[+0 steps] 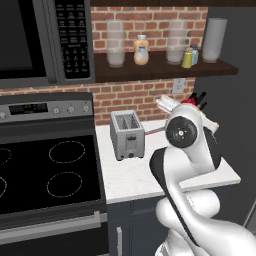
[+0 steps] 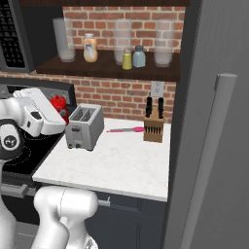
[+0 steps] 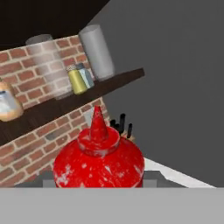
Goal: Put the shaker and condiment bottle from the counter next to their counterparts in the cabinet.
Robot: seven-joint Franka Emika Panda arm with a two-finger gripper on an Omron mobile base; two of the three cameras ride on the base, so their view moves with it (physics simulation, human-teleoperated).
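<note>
My gripper [image 3: 98,178] is shut on the condiment bottle [image 3: 99,158], a bright red bottle with a pointed cap that sits close in the hand view. The bottle [image 2: 59,104] is held above the counter, and a bit of red [image 1: 189,101] peeks out behind my wrist. On the cabinet shelf [image 1: 160,71] the yellow-green shaker [image 1: 187,59] [image 2: 127,60] [image 3: 77,81] stands upright, touching the pale blue shaker [image 1: 194,53] [image 2: 139,57]. Further left on the shelf is the peach-orange bottle [image 1: 141,50] [image 2: 89,47] [image 3: 6,104].
Tall glass jars [image 1: 115,44] [image 2: 164,44] stand along the shelf. A toaster [image 2: 84,126], a pink-handled knife [image 2: 125,130] and a knife block [image 2: 153,127] are on the white counter [image 2: 121,165]. The stove [image 1: 45,170] and microwave [image 1: 45,40] lie left, the grey fridge [image 2: 214,121] right.
</note>
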